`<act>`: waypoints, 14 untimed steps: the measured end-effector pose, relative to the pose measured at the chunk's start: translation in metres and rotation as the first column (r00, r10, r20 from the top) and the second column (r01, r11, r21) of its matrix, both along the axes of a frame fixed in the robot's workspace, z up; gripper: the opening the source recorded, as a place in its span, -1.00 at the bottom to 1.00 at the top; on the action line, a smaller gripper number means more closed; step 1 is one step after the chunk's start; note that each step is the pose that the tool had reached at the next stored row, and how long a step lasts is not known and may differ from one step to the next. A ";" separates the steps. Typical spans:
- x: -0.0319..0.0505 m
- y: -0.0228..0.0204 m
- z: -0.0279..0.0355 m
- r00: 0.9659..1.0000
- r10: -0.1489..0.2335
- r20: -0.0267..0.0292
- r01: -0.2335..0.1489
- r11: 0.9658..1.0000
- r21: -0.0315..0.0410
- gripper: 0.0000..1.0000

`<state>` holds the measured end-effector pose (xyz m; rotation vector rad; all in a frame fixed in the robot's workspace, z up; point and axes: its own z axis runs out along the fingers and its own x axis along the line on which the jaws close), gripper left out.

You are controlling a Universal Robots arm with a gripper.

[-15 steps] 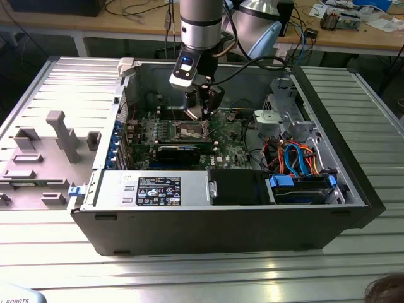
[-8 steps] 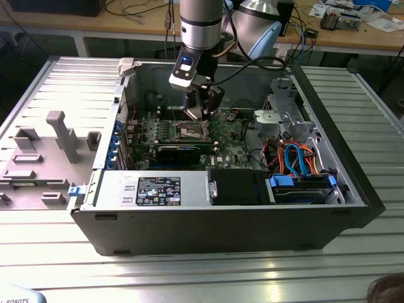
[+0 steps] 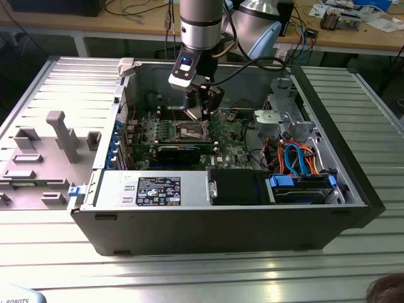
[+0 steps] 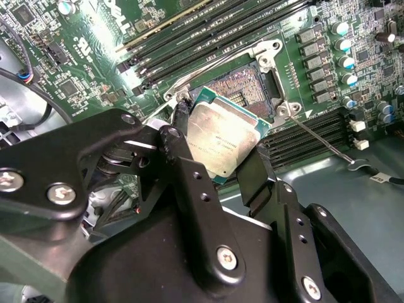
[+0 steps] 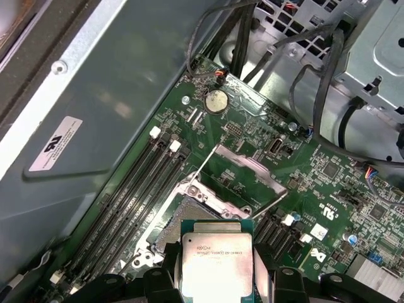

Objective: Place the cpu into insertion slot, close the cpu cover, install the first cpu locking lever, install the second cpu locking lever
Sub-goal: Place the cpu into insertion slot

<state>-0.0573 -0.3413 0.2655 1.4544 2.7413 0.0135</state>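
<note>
Second wrist view has the black jaws clenched on opposite edges of the small, flat, square cpu point(image 4: 221, 136) with a dull silver-grey metal top, holding it close over the dark square insertion slot point(image 4: 243, 85) in the green motherboard point(image 4: 95, 38), not yet seated. In the first wrist view the thin silvery metal cpu cover point(image 5: 255, 165) stands swung open on the far side of that slot.

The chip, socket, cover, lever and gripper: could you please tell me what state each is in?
chip: gripped, held over the socket, not seated.
socket: empty, uncovered.
cover: swung open.
lever: released, sticking out from the socket.
gripper: shut on the chip.
</note>
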 end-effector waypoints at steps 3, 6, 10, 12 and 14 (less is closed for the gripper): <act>0.0000 0.0000 -0.0002 1.000 -0.006 0.000 0.006 1.000 -0.001 0.09; 0.0000 0.0000 -0.0003 1.000 -0.012 0.000 0.012 1.000 -0.001 0.09; 0.0000 0.0000 -0.0006 1.000 -0.021 0.000 0.021 1.000 -0.001 0.09; 0.0000 0.0000 -0.0007 1.000 -0.026 0.000 0.026 1.000 -0.002 0.09; 0.0000 0.0000 -0.0008 1.000 -0.029 0.000 0.029 1.000 -0.002 0.09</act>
